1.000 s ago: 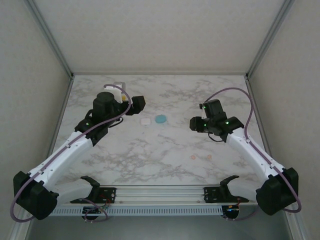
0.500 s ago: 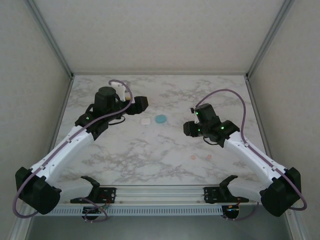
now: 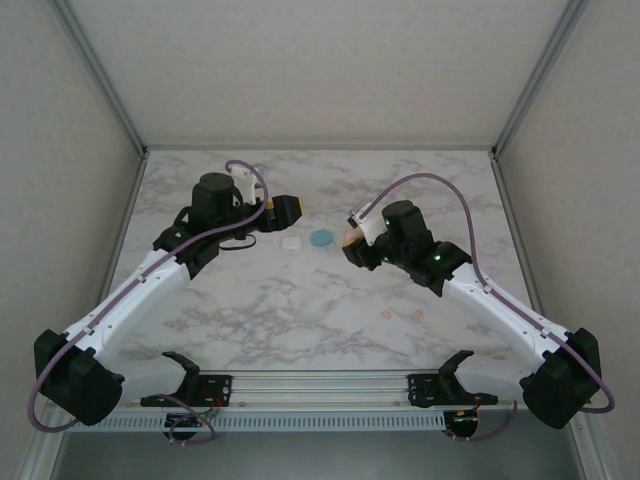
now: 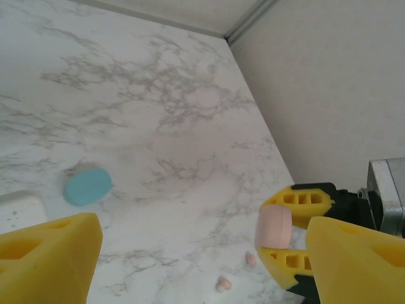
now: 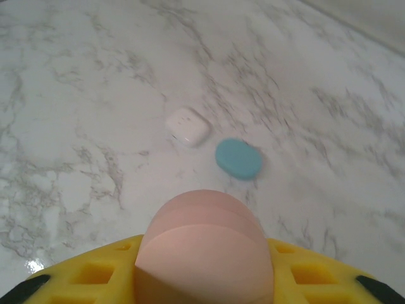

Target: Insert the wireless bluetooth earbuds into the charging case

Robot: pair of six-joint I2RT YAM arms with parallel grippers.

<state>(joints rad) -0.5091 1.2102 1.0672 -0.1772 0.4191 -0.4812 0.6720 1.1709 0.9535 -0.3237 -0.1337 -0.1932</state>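
My right claw is pinching the pink case, held off the worktop. My left claw is spread wide with nothing in it. Between the two claws, the teal case and white case lie side by side. The pink earbuds lie loose nearer the arm bases, well apart from the cases.

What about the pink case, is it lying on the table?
No, the right gripper holds the pink case between its fingers, off the table.
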